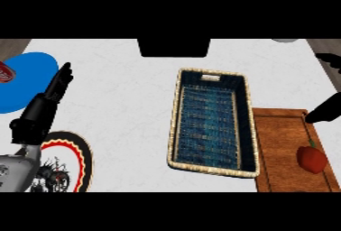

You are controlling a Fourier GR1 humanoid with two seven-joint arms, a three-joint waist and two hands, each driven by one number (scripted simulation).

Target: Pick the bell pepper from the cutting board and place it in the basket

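While the bell pepper [311,159] sits on the wooden cutting board [283,149] down at the lower right of the head view, nothing is touching it yet. It's red with a little green stem poking up at the top, lying toward the board's right side, closer to the near end than the far one. Right next to the board, on its left, is the basket [177,122], a long woven thing with a pale wicker rim and a dark blue inside, running away from the robot, and its right rim looks like it's touching or just overlapping the board's left edge. Basket has nothing in it that I can see. The right hand [326,109] comes in from the right edge, over the far end of the board, well apart from the pepper; only a dark chunk of it shows, so I honestly can't tell whether the fingers are curled or straight. The left hand [57,83] is over on the left side, fingers straight and pointing up and away, holding nothing, just parked there above the white counter [120,99]. Behind it there's a blue plate [26,76] at the left edge with something red on it, and near the bottom left a round plate [78,155] with a red and black patterned rim, partly hidden by the grey forearm.
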